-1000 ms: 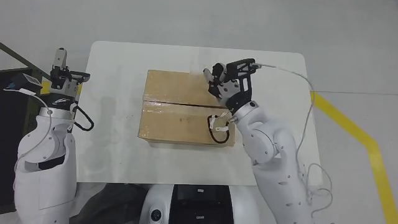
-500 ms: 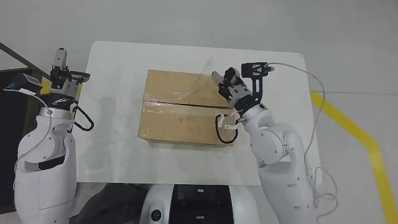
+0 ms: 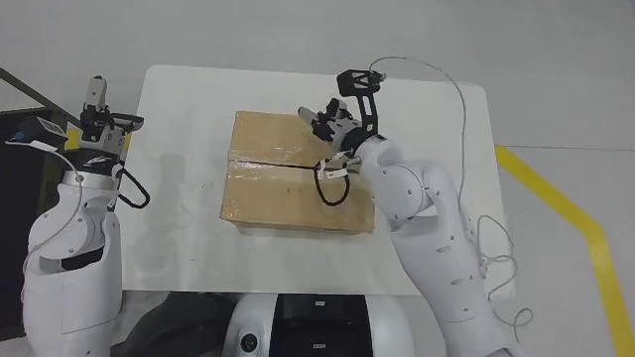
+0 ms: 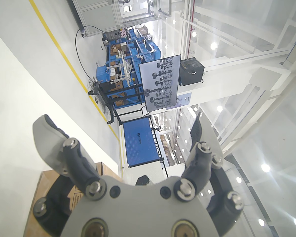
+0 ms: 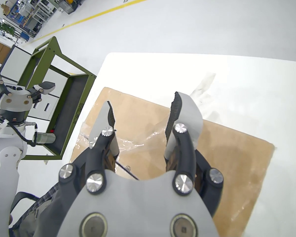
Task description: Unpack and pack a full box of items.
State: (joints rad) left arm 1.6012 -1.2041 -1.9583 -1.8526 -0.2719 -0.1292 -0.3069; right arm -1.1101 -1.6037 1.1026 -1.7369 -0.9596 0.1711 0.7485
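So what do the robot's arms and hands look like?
The left arm and right arm are white shells with black cable loops. The left gripper and right gripper have grey plates, black links, silver screws, curved grey jaws with black pads.

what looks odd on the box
The clear tape on the cardboard box is lifted and crumpled at one end, under the open right gripper, instead of lying flat.

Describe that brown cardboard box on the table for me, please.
The brown cardboard box is broad, low and rectangular, lying flat at the middle of the white table. Its top flaps are shut, meeting at a centre seam. Crumpled clear tape stands loose on the top. The open right gripper hangs over its far edge; whether they touch is unclear.
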